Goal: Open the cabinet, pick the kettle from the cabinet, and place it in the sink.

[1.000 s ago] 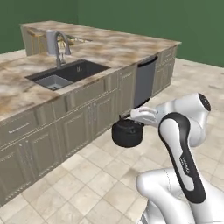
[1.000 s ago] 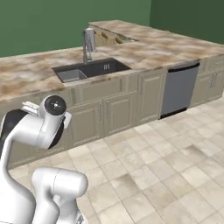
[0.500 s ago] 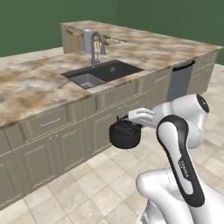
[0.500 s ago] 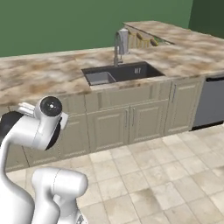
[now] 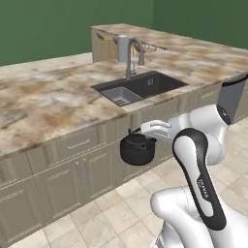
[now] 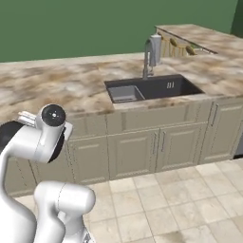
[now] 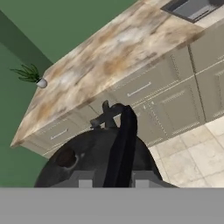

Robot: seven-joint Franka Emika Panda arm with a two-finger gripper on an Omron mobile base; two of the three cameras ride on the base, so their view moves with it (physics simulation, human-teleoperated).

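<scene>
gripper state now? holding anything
gripper: shut on the kettle by its handle, carried in front of the base cabinets.

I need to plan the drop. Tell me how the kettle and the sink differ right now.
The kettle is small, round and black; the sink is a wide rectangular dark grey basin. The kettle hangs in the gripper by its arched handle, below counter height in front of the base cabinets; the sink is set into the countertop, higher and farther back. The kettle is closed by a lid; the sink is open on top. Both are dark.
</scene>
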